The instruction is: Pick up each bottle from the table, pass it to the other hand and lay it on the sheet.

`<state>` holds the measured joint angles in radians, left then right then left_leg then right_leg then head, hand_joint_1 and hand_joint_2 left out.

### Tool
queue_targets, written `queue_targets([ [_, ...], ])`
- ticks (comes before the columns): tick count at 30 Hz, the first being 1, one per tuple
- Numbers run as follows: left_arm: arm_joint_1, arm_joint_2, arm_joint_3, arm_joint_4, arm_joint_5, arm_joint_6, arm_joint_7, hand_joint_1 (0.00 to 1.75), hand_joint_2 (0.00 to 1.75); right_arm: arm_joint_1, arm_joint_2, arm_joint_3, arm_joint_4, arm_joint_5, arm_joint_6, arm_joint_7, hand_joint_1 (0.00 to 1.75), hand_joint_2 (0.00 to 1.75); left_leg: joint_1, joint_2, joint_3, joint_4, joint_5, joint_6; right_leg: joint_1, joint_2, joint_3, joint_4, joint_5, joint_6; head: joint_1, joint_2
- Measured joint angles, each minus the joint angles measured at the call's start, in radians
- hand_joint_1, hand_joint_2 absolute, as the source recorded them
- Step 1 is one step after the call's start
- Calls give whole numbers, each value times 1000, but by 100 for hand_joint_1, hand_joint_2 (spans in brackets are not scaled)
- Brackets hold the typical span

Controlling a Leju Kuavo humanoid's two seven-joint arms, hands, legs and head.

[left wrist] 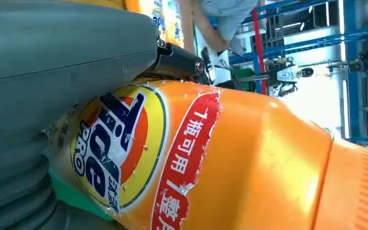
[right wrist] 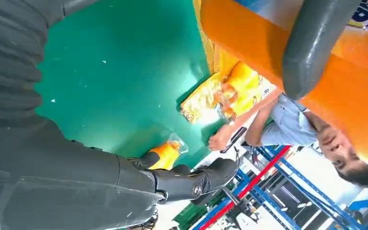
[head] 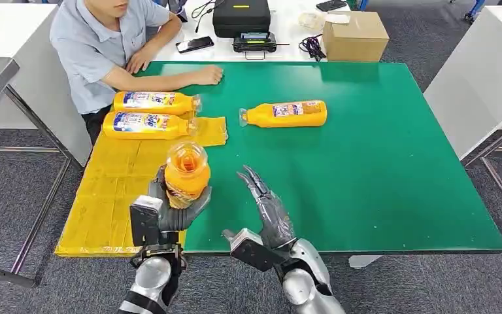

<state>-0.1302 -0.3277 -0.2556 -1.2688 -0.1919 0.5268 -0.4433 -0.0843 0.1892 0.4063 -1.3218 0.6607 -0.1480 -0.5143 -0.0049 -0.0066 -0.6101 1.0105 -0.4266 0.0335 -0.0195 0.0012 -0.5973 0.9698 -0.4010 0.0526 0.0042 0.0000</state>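
- My left hand (head: 170,210) gripped an orange bottle (head: 186,171) upright, cap end toward the camera, above the near bench (head: 379,170) edge where the yellow sheet (head: 114,190) meets the green.
- My right hand (head: 268,209) stood just beside it on the green side, fingers spread and holding nothing.
- Judged the bottle already handed over; the coming move was a lay-down onto the sheet, which lay to my left and forward of the held bottle.
- Two bottles (head: 150,112) lay side by side at the sheet's far end, long axes across; near sheet looked free.
- A fourth bottle (head: 286,114) lay on the green, nearer my right hand.
- A person's arm (head: 189,77) rested near the far bottles; kept clear.
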Motion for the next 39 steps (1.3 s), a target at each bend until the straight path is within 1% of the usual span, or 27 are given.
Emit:
queue_targets([
  [1,0,0,0,0,-2,0,0,148,175,0,0,0,0,0,0,0,0,175,0,0,0,0,0,0,0,0,0,0,0,0,0,0],
  [2,-1,0,0,1,-3,0,0,154,175,0,-2,0,0,0,0,0,0,175,0,0,0,0,0,0,0,0,0,0,0,0,0,0],
  [3,-1,0,0,3,-8,3,0,150,175,0,-2,0,0,0,0,0,0,175,0,0,0,0,0,0,0,0,0,0,0,0,0,0],
  [5,-3,2,-2,7,-107,55,17,155,175,-1,-3,0,0,-3,0,0,0,175,0,0,0,0,0,0,0,0,0,0,0,0,0,0],
  [7,-13,8,-3,18,-344,126,70,175,175,-5,-3,0,0,-10,14,-1,0,175,0,0,0,0,0,0,0,0,0,0,0,0,0,0],
  [9,-25,16,3,30,-616,161,157,175,175,-15,-3,2,5,-19,35,-4,0,175,0,0,0,0,0,0,0,0,0,0,0,0,0,0],
  [10,-32,20,13,40,-744,161,200,171,175,-21,-3,2,10,-26,42,-8,0,175,0,0,0,0,0,0,0,0,0,0,0,0,0,0],
  [11,-38,23,24,50,-832,153,237,175,175,-28,-3,2,15,-34,47,-11,0,175,0,0,0,0,0,0,0,0,0,0,0,0,0,0],
  [13,-56,34,45,76,-986,143,307,175,175,-35,-4,0,30,-46,58,-18,0,175,0,0,0,0,0,0,0,0,0,0,0,0,0,0],
  [15,-78,49,63,109,-1111,151,338,175,175,-38,-7,-1,42,-58,67,-25,0,175,0,-1,0,0,1,0,0,0,0,0,0,0,0,0],
  [23,-107,75,89,184,-1145,151,341,175,175,-51,-8,-5,72,-62,70,-32,0,175,0,-1,-1,0,0,0,0,0,0,0,0,0,0,0],
  [25,-109,78,92,193,-1147,151,342,162,175,-54,-8,-5,76,-62,70,-33,0,175,0,-1,-1,0,0,0,0,0,0,0,0,0,0,0],
  [26,-110,80,94,197,-1149,151,344,168,175,-55,-8,-5,77,-62,70,-34,0,175,0,-1,-1,0,0,0,0,0,0,0,0,0,0,0],
  [29,-115,84,100,209,-1175,141,366,161,175,-57,-8,-5,80,-63,74,-35,0,175,0,-1,-1,0,0,0,0,0,0,0,0,0,0,0],
  [30,-119,86,101,214,-1194,137,380,162,175,-57,-8,-5,81,-66,76,-36,0,175,0,-1,-1,0,0,0,0,0,0,0,0,0,0,0],
  [34,-140,101,109,249,-1261,92,433,148,175,-57,-8,-5,85,-70,79,-37,0,175,0,-1,-1,0,1,0,0,0,0,0,0,0,0,0],
  [37,-158,112,121,288,-1257,72,446,159,175,-56,-8,-6,88,-74,83,-39,0,175,0,-1,-1,0,1,-1,0,0,0,0,0,0,0,0],
  [38,-165,115,130,303,-1251,71,447,166,175,-56,-8,-6,89,-75,85,-40,0,175,0,-1,-1,0,1,-1,0,0,0,0,0,0,0,0],
  [39,-173,119,135,316,-1252,71,451,166,175,-56,-8,-6,89,-76,85,-41,0,175,0,-1,-1,0,1,-1,0,0,0,0,0,0,0,0],
])
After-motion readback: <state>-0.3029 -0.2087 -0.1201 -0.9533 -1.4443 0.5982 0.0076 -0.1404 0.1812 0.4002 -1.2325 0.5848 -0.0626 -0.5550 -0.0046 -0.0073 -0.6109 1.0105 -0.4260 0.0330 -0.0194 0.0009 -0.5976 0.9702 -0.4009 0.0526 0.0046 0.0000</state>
